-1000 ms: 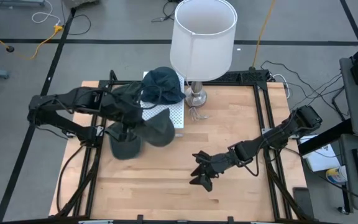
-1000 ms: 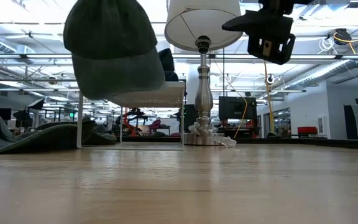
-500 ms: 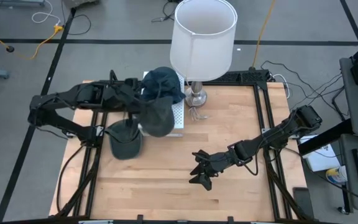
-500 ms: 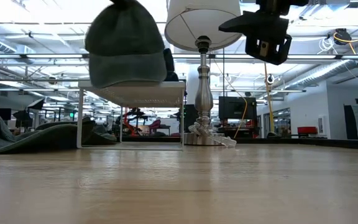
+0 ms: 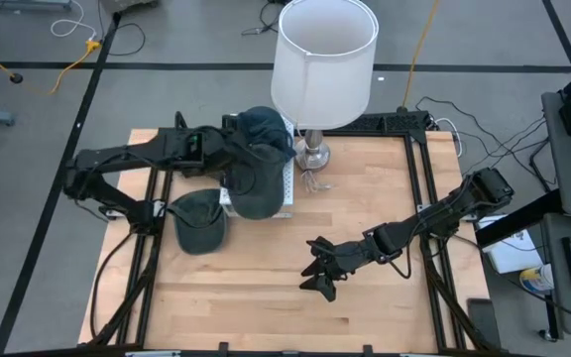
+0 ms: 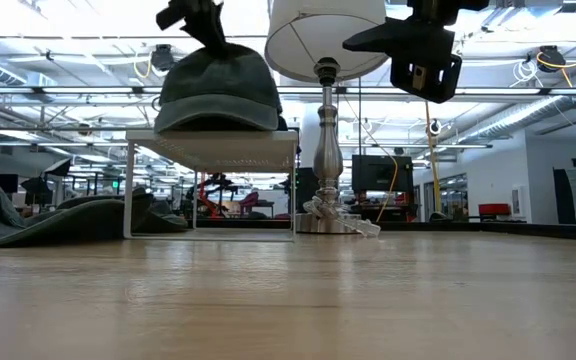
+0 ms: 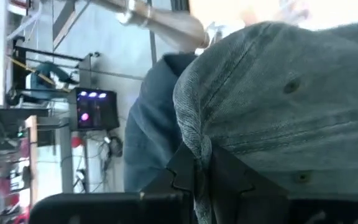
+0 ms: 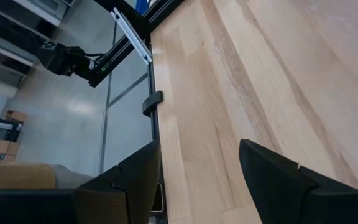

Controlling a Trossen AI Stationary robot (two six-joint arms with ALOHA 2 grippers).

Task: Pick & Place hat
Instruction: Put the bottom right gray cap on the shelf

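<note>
Up on the white wire shelf (image 5: 286,184), the grey-green hat (image 5: 254,183) rests with its brim toward the worktop (image 5: 365,228) front, the left gripper (image 7: 199,176) with its jaws clamped on the cap's crown fabric. Behind it lies a dark blue hat (image 5: 264,130), beside the lamp (image 5: 323,61). Another dark cap (image 5: 198,218) sits on the worktop by the shelf. Well apart, the right gripper (image 5: 315,275) hovers with jaws apart, holding nothing

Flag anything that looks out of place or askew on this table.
Nothing looks damaged or spilled. One grey-green cap lies loose on the table beside the white rack rather than on it. The left gripper holds another grey-green cap over the rack.
</note>
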